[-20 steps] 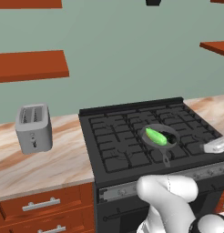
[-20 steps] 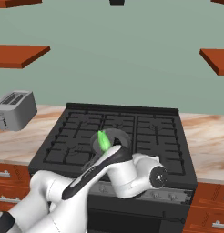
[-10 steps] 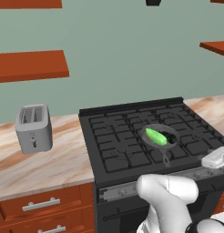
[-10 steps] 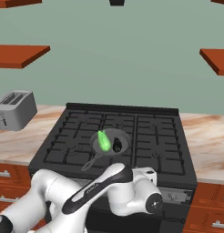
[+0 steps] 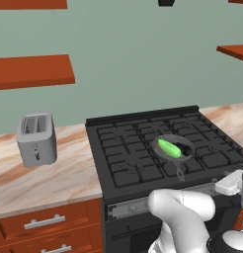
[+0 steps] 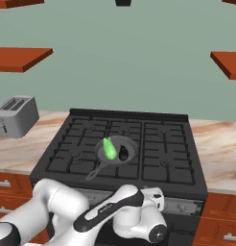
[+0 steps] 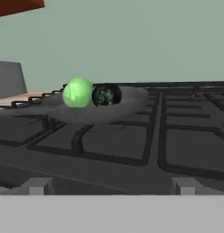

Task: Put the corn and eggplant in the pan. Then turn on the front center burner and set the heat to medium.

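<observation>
both veg, corn (image 6: 109, 148) & eggplant (image 6: 123, 153), sit side by side in the pan (image 6: 131, 143) on the front center burner (image 6: 115, 166), so w/ jaws wide & empty your hand's low at the stove front, knobs below the grate.

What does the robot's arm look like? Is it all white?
Mostly! The smooth, rounded white robot arm is made of fat tube-shaped pieces with glossy shells. One link has a long dark stripe with tiny white lettering on it, too small to read. The joints are dark, and one ends in a round grey cap. No loose cables show.
</observation>
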Available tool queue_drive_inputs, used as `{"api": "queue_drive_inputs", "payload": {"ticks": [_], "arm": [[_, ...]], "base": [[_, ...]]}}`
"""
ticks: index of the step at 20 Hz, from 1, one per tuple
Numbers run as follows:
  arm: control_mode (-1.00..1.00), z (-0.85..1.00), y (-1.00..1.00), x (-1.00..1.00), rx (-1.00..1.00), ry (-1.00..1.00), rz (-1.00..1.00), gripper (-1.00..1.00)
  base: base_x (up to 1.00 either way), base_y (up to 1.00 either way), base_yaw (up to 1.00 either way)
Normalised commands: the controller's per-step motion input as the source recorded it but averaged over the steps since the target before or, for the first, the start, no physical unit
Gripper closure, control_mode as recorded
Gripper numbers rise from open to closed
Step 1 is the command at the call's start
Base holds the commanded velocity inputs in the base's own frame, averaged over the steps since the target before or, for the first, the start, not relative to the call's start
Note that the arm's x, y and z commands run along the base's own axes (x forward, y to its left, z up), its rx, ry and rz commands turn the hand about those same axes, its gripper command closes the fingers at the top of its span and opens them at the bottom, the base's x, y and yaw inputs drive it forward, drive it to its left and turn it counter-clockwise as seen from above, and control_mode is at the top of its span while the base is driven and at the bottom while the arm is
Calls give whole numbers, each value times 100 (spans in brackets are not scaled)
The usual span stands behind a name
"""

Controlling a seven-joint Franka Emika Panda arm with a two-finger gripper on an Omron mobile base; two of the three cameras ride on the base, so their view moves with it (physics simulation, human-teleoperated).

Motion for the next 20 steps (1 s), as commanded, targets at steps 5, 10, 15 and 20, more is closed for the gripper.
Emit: {"api": "queue_drive_inputs", "payload": {"ticks": [5,10,15,20], "arm": [[-100,-42,-32,-10,5,-6,-3,-100],[-100,-37,-28,-10,10,-5,-6,-100],[-100,-26,-3,-28,19,-6,-1,-100],[-100,-26,1,-35,14,-4,0,-100]], "base": [[0,0,0],[0,0,0],[0,0,0],[0,0,0]]}}
